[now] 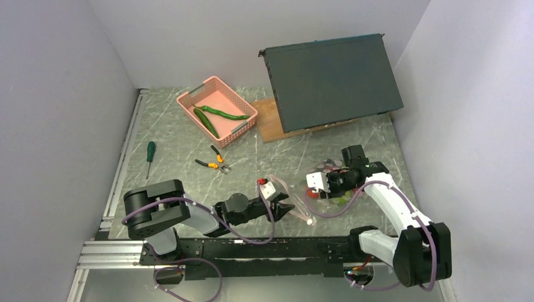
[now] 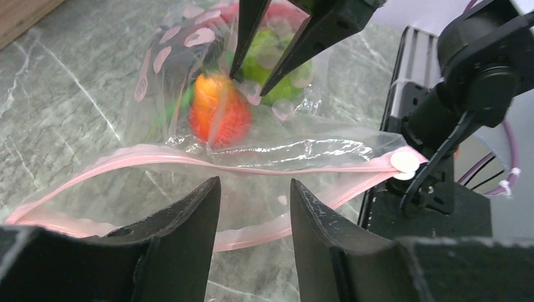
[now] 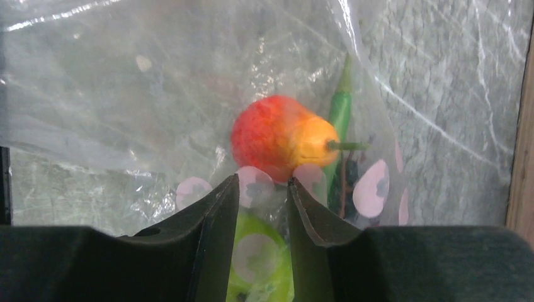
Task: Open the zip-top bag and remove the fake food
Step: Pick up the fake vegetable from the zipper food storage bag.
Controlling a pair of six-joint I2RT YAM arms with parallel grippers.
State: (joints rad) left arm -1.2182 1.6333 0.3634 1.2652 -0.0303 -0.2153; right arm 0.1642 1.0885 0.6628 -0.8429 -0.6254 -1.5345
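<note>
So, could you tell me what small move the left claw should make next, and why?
Probably open the left claw and back it away from the pink zip strip. Its jaws stand open just short of that edge, while the right claw hovers part open over the zip-top bag and fruit, so backing away from the open mouth comes next.

Two green vegetables (image 1: pixel 217 117) lie in the pink basket (image 1: pixel 190 104); both claws meet at the zip-top bag (image 1: pixel 327 198) near the bench (image 1: pixel 176 157) front.

Lab test cell — plain white partition walls (image 1: pixel 63 75), marble-pattern table (image 1: pixel 176 151), aluminium mounting rail (image 1: pixel 113 255).
</note>
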